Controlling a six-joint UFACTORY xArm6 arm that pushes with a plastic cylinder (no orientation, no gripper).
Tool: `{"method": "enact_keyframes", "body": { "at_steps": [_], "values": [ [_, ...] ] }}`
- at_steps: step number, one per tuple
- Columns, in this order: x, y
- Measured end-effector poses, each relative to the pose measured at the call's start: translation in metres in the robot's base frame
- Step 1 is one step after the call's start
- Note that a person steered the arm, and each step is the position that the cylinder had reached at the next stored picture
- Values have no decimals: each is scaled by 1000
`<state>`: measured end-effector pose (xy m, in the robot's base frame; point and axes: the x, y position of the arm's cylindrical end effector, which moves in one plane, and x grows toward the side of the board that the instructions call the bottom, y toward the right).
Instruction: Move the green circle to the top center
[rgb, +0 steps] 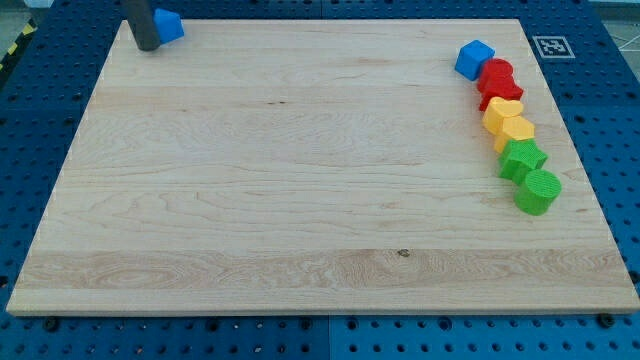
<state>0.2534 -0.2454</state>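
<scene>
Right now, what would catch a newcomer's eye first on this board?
A tight curved row of coloured blocks along the view's right edge: blue block, two red, two yellow, a green block, then the green circle at the bottom end. At the view's top left, my tip stands against a lone blue block. Between them lies the wooden board.

Wooden board (300, 180) on a blue perforated table (40, 120). My tip (147, 47) stands at the board's top-left corner, touching a blue block (169, 24) on its right. Along the board's right edge, a touching chain runs downward: blue cube (474, 59), two red blocks (497, 73) (500, 92), two yellow blocks (502, 113) (516, 131), green block (522, 158), green circle (539, 190) last.
</scene>
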Motion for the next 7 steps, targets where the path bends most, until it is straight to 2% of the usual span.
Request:
{"method": "enact_keyframes", "body": {
  "at_steps": [1,2,3,5,6,7],
  "values": [
    [17,26],
    [24,82],
    [58,127],
    [158,222],
    [230,281],
    [284,351]
  ]
}}
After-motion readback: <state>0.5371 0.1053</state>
